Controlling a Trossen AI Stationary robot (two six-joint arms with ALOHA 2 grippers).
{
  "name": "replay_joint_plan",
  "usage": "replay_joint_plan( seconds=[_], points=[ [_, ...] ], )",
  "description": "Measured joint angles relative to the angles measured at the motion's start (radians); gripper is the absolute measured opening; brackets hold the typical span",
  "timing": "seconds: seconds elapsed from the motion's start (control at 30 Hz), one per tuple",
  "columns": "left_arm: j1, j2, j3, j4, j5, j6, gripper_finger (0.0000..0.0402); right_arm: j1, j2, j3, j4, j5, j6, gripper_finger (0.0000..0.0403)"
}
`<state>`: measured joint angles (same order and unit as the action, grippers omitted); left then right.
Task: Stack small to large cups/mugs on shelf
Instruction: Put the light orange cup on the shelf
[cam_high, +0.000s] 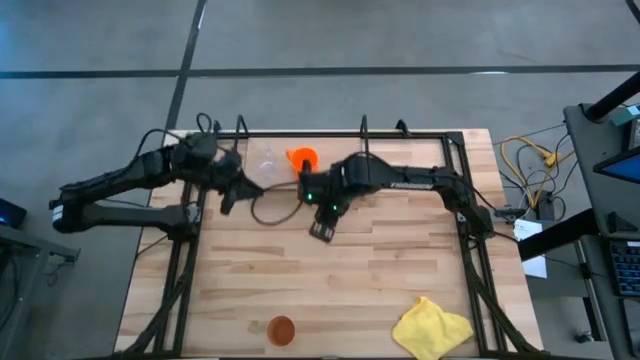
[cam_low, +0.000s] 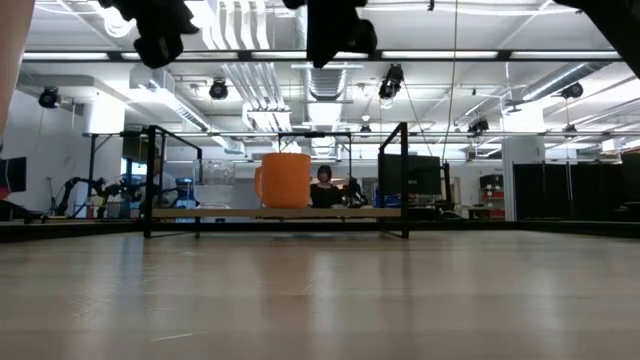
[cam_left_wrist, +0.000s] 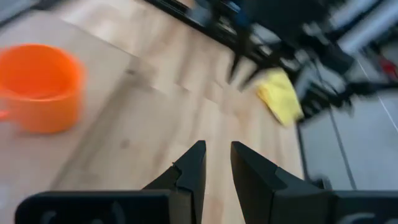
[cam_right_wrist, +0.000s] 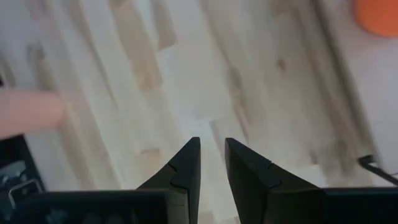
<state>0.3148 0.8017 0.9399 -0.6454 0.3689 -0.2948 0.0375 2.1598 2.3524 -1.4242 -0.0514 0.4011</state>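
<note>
The bright orange mug (cam_high: 303, 158) stands upright on the flat board of the black wire shelf (cam_high: 420, 134) at the table's far edge. In the low view the mug (cam_low: 285, 180) rests on its base on the shelf's board (cam_low: 330, 213). The tiny clear glass (cam_high: 268, 160) stands just left of the mug. The terracotta tumbler (cam_high: 281, 328) stands upright near the table's near edge. My left gripper (cam_high: 230, 192) hovers slightly open left of the glass; its wrist view shows the mug (cam_left_wrist: 40, 87). My right gripper (cam_high: 322, 228) hangs slightly open over the table's middle, pointing toward the near edge.
A crumpled yellow cloth (cam_high: 432, 327) lies at the near right corner. A dark cable loop (cam_high: 270, 205) hangs between the two grippers. Both grippers hang well above the tabletop in the low view. Bare wood (cam_high: 380, 270) stretches between the right gripper and the tumbler.
</note>
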Motion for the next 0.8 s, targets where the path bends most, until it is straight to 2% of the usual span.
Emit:
replay_joint_plan(
  seconds=[0.1,0.23,0.4,0.5,0.67,0.8],
  points=[
    [-0.120,0.006,0.013,-0.017,0.013,0.076,0.0061,0.041,0.000,0.000,-0.001,0.020,0.003,0.0068],
    [-0.282,0.042,0.031,-0.027,-0.001,0.092,0.0061,0.063,-0.006,0.000,-0.025,0.125,0.049,0.0068],
    [-0.476,0.134,0.042,-0.027,-0.162,0.082,0.0061,0.046,-0.040,0.000,-0.071,0.242,0.109,0.0068],
    [-0.553,0.216,0.057,-0.019,-0.235,-0.003,0.0061,0.023,-0.078,0.000,-0.070,0.270,0.119,0.0068],
    [-0.642,0.363,0.135,-0.014,-0.246,-0.159,0.0061,-0.008,-0.140,0.000,-0.068,0.273,0.114,0.0068],
    [-0.713,0.471,0.229,-0.014,-0.247,-0.207,0.0061,-0.012,-0.194,0.000,-0.078,0.282,0.068,0.0068]
  ],
)
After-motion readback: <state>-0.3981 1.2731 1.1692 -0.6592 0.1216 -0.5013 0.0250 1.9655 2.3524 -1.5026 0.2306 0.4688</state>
